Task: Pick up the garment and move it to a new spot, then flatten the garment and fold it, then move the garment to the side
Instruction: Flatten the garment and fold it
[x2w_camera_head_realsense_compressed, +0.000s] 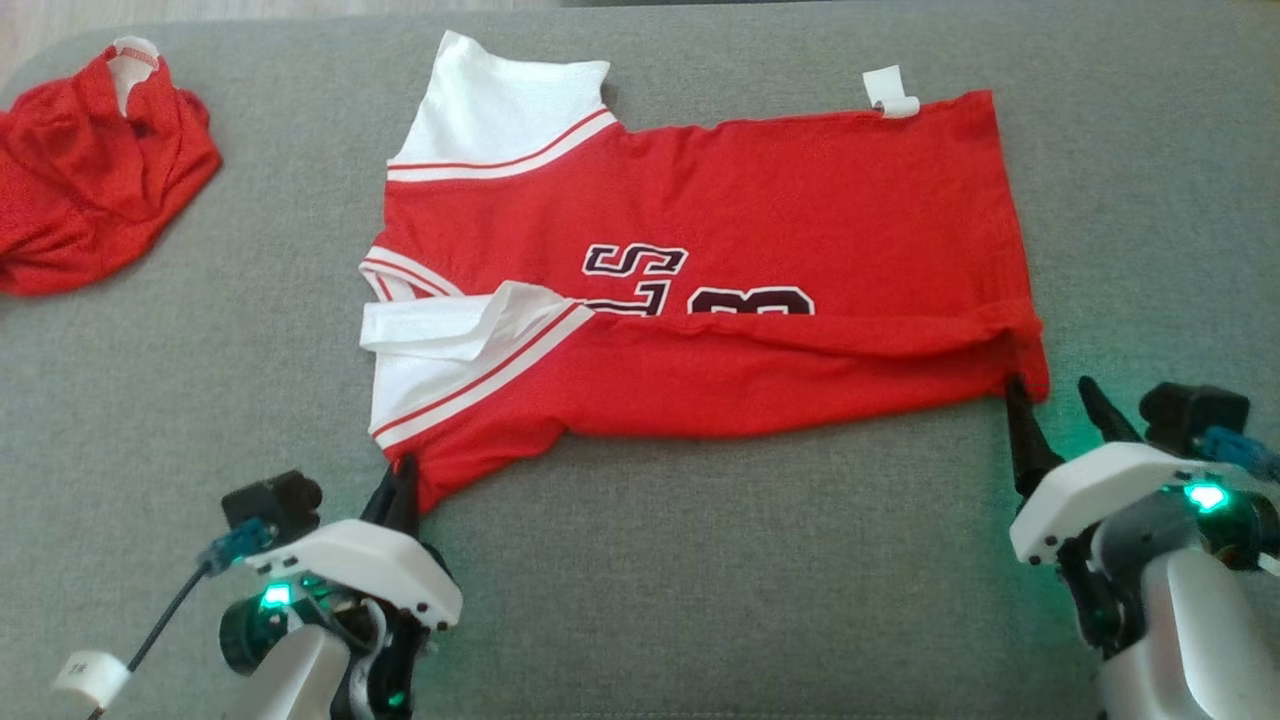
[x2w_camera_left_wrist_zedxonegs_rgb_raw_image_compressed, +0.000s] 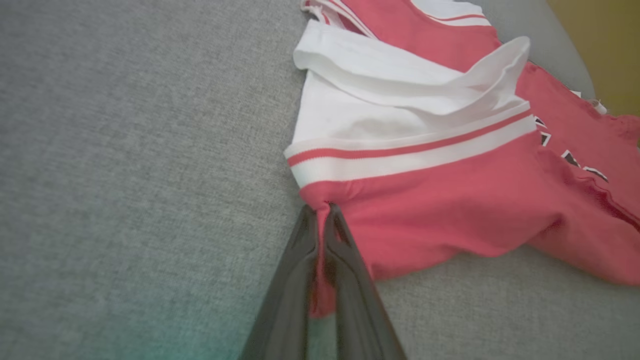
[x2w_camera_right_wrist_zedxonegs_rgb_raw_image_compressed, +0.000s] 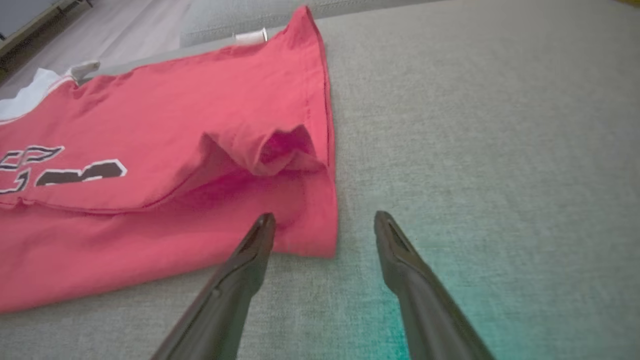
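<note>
The garment (x2w_camera_head_realsense_compressed: 760, 200) is a red jersey with white sleeves and dark lettering, spread sideways on the grey surface, its near long edge folded up over the print. My left gripper (x2w_camera_head_realsense_compressed: 402, 478) is shut on the jersey's near-left corner, just below the white sleeve; in the left wrist view red cloth (x2w_camera_left_wrist_zedxonegs_rgb_raw_image_compressed: 425, 210) is pinched between the closed fingers (x2w_camera_left_wrist_zedxonegs_rgb_raw_image_compressed: 320, 220). My right gripper (x2w_camera_head_realsense_compressed: 1055, 395) stands open at the near-right hem corner. In the right wrist view its fingertips (x2w_camera_right_wrist_zedxonegs_rgb_raw_image_compressed: 265, 225) straddle that corner (x2w_camera_right_wrist_zedxonegs_rgb_raw_image_compressed: 310, 235), left tip over the cloth, right tip over bare surface.
A second red garment (x2w_camera_head_realsense_compressed: 90, 170) lies crumpled at the far left of the grey padded surface (x2w_camera_head_realsense_compressed: 700, 560). A white label (x2w_camera_head_realsense_compressed: 892, 92) sticks out of the jersey's far edge. Bare surface runs along the near side between my arms and to the right of the jersey.
</note>
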